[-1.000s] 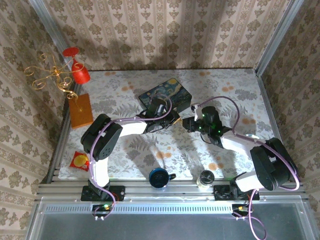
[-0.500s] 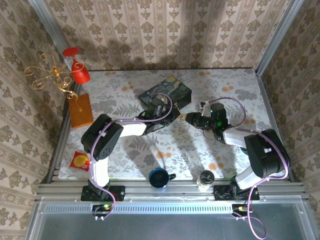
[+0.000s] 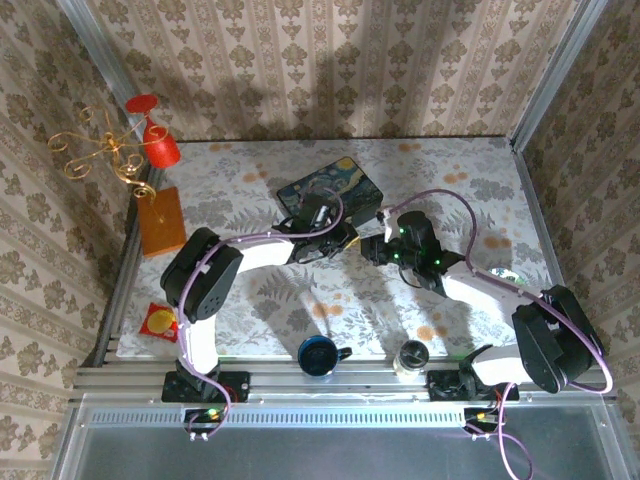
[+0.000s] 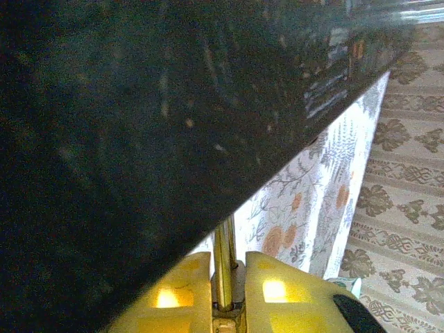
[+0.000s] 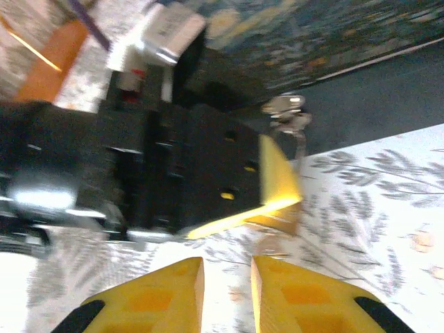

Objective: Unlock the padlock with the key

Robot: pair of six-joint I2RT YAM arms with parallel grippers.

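The brassy padlock (image 4: pixel 223 270) sits between my left gripper's (image 4: pixel 227 257) yellow fingers, which are shut on it against the dark side of the painted tin (image 4: pixel 139 125). In the right wrist view the padlock's body (image 5: pixel 281 220) shows under the left yellow finger. A thin silvery loop rises from it toward the tin's metal clasp (image 5: pixel 284 105). My right gripper (image 5: pixel 227 267) hangs just short of the padlock, open, with only tablecloth between its fingers. From above, the left gripper (image 3: pixel 350 238) and right gripper (image 3: pixel 372 248) meet in front of the tin (image 3: pixel 330 190). The key is too blurred to make out.
A red goblet (image 3: pixel 155 140) and a gold wire stand (image 3: pixel 100 150) are at the back left, with an orange block (image 3: pixel 162 222) below them. A dark blue cup (image 3: pixel 318 355) and a small jar (image 3: pixel 412 358) stand at the near edge, and a red-yellow item (image 3: pixel 158 320) lies near left.
My right arm shifted a little but stayed near the padlock. My left arm has held still.
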